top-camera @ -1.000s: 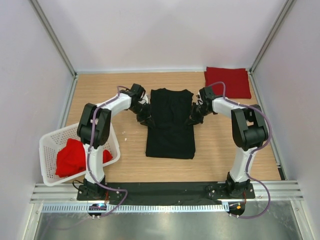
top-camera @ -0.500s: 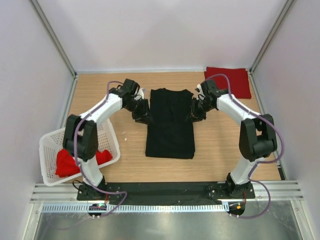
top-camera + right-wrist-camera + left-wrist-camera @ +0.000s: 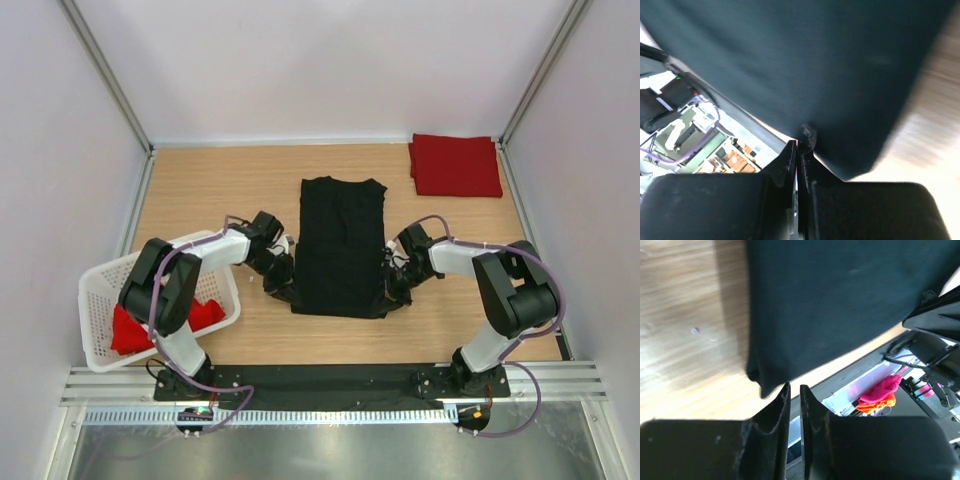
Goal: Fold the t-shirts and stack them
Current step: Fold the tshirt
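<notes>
A black t-shirt [image 3: 340, 245], folded into a long strip, lies flat mid-table. My left gripper [image 3: 281, 287] sits at its near left corner. In the left wrist view the gripper [image 3: 794, 386] is shut and empty, just right of the shirt's corner [image 3: 760, 382]. My right gripper [image 3: 392, 291] sits at the near right corner. In the right wrist view it [image 3: 801, 142] is shut, its tips touching a small pucker in the shirt's edge [image 3: 808, 134]. A folded red t-shirt [image 3: 455, 165] lies at the back right. Another red shirt [image 3: 135, 325] lies crumpled in the basket.
A white lattice basket [image 3: 100, 290] stands at the near left, close behind my left arm. Metal frame posts and grey walls bound the table on three sides. A black rail [image 3: 330, 378] runs along the near edge.
Both grippers have moved from the shirt's middle sides toward me, down to its near corners. The black shirt has not shifted.
</notes>
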Robot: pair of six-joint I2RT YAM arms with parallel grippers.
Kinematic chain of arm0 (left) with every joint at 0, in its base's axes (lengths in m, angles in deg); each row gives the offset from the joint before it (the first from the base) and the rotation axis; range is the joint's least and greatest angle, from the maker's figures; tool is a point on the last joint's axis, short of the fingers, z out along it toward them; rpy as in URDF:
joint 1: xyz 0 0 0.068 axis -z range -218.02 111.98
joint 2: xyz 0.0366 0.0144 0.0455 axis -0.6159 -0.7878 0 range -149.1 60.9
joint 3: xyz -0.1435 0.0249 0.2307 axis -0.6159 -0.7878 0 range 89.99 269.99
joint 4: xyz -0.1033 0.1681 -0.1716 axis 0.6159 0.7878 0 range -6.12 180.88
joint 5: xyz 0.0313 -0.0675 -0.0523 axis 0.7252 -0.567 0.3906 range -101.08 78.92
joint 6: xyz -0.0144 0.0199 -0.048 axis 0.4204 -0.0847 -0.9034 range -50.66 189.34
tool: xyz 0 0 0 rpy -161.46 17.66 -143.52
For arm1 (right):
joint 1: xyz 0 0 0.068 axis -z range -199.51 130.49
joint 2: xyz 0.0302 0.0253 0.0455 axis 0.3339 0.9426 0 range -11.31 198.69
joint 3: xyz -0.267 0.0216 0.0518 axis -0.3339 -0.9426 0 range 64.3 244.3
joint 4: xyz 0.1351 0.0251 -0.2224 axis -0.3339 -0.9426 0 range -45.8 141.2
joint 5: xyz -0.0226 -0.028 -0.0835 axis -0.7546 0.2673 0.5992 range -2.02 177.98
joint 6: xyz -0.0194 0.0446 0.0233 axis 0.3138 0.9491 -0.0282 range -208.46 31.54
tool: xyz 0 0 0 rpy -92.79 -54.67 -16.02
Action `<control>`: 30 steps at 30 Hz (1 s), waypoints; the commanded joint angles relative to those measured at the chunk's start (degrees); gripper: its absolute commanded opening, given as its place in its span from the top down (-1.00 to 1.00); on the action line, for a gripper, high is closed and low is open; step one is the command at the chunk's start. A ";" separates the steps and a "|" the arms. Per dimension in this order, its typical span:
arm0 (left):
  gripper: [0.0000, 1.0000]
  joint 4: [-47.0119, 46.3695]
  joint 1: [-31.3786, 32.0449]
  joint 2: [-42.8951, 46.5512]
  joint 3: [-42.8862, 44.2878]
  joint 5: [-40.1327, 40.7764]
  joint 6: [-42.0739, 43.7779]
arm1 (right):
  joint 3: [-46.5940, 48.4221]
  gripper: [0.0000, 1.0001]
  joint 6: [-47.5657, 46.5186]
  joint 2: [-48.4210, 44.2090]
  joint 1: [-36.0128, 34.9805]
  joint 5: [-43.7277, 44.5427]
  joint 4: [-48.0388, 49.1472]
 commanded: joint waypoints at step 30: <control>0.57 -2.71 -0.95 -10.60 10.11 0.02 -1.14 | 0.65 0.72 3.09 1.95 4.13 3.67 6.00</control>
